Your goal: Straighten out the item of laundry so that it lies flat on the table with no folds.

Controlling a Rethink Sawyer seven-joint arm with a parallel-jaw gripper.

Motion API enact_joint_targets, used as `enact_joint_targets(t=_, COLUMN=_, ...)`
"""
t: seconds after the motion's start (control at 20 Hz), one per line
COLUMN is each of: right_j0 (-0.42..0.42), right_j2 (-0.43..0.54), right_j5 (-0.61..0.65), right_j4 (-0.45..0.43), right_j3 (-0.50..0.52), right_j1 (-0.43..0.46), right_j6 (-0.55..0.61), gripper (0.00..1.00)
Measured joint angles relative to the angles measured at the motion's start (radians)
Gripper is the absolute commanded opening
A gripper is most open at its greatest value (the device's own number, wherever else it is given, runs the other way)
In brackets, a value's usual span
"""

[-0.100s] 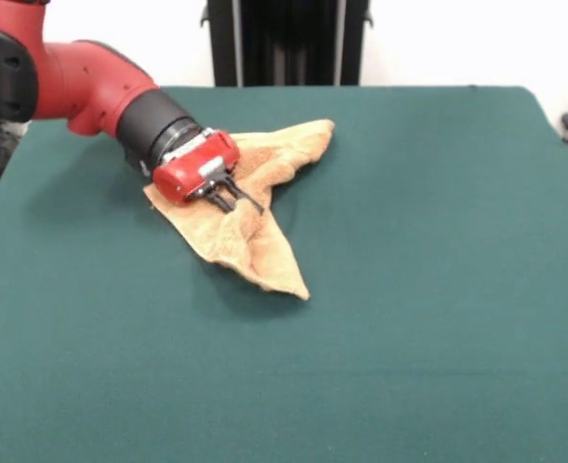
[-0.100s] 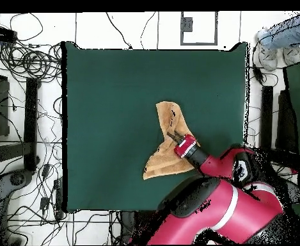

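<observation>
The item of laundry (image 1: 264,253), an orange-tan towel, lies crumpled in a rough triangle on the left half of the green table (image 1: 419,289). Its folds rise toward one point near its middle. My gripper (image 1: 237,203) comes in low from the left and is shut on the towel at that point, with the cloth bunched around the tips. In the overhead view the towel (image 2: 167,118) sits right of the table's (image 2: 107,96) centre, and the gripper (image 2: 176,138) reaches it from the lower right. The red wrist hides part of the towel's edge.
Green felt surrounds the towel on every side. Off the table, cables and stands (image 2: 24,96) crowd one side in the overhead view. A person's legs and shoes (image 2: 277,38) show at the top right corner there.
</observation>
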Motion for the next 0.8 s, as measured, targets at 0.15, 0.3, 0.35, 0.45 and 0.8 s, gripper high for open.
enact_joint_targets(t=0.15, right_j0=0.02, right_j2=-0.011, right_j5=-0.012, right_j4=-0.046, right_j3=-0.046, right_j1=0.002, right_j6=0.354, gripper=0.0)
enact_joint_targets(t=0.3, right_j0=0.084, right_j2=-0.071, right_j5=-0.021, right_j4=-0.08, right_j3=-0.103, right_j1=0.004, right_j6=0.784, gripper=0.0)
enact_joint_targets(t=0.35, right_j0=0.103, right_j2=-0.091, right_j5=-0.021, right_j4=-0.086, right_j3=-0.117, right_j1=0.006, right_j6=0.887, gripper=0.0)
enact_joint_targets(t=0.45, right_j0=0.17, right_j2=-0.167, right_j5=-0.02, right_j4=-0.088, right_j3=-0.159, right_j1=0.017, right_j6=1.196, gripper=0.0)
enact_joint_targets(t=0.8, right_j0=0.323, right_j2=-0.379, right_j5=-0.019, right_j4=-0.046, right_j3=-0.239, right_j1=0.081, right_j6=1.714, gripper=0.0)
